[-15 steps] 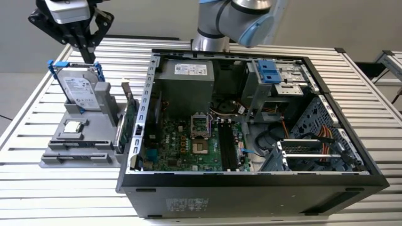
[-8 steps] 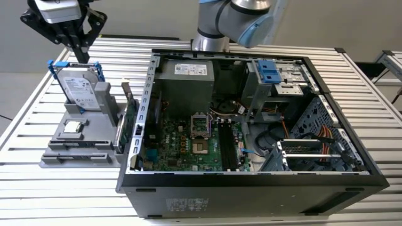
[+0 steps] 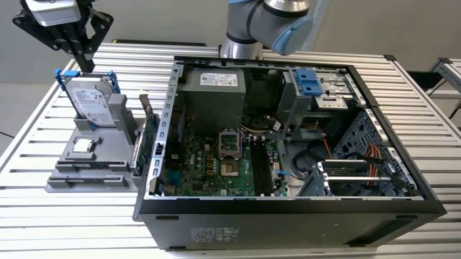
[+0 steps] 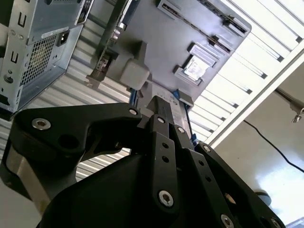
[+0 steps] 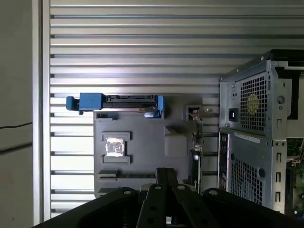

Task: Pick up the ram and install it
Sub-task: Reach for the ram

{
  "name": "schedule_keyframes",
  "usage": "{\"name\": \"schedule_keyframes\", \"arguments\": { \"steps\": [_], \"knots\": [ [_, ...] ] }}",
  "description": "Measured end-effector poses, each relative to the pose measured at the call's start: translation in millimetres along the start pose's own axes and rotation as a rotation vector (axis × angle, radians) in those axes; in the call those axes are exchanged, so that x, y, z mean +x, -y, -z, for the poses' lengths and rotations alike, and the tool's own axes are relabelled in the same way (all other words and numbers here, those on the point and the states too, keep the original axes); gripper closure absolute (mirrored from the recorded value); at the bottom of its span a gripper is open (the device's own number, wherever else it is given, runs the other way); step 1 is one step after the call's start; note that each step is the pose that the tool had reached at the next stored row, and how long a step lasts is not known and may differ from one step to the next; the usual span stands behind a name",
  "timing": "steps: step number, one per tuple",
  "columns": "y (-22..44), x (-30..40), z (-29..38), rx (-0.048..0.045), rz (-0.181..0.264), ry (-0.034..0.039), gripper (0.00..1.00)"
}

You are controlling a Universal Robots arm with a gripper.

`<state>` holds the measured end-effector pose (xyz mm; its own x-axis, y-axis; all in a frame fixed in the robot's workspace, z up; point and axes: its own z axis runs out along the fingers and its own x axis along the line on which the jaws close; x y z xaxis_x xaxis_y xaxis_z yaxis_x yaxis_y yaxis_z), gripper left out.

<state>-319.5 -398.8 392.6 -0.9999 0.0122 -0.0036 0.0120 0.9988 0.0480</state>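
End effector (image 3: 87, 68) closed, empty, above gray parts fixture (image 3: 86, 175); slatted metal table (image 3: 65, 216); plain wall (image 3: 173, 21) behind.

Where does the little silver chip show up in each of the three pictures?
Exterior view: silver chip lies on the grey holder, at the exterior view's left of the computer case.
First wrist view: chip in the holder's square recess, near the blue-framed hard drive.
Second wrist view: chip in that recess.
Shared landmark: the grey holder.
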Motion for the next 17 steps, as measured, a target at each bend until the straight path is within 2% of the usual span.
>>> {"name": "schedule_keyframes", "arguments": {
  "steps": [13, 17],
  "knots": [
    [0.3, 22.7, 0.1, 0.0, 0.0, -0.0001, 1.0],
    [0.3, 26.0, 0.1, 0.0, 0.0, 0.0, 1.0]
  ]
}}
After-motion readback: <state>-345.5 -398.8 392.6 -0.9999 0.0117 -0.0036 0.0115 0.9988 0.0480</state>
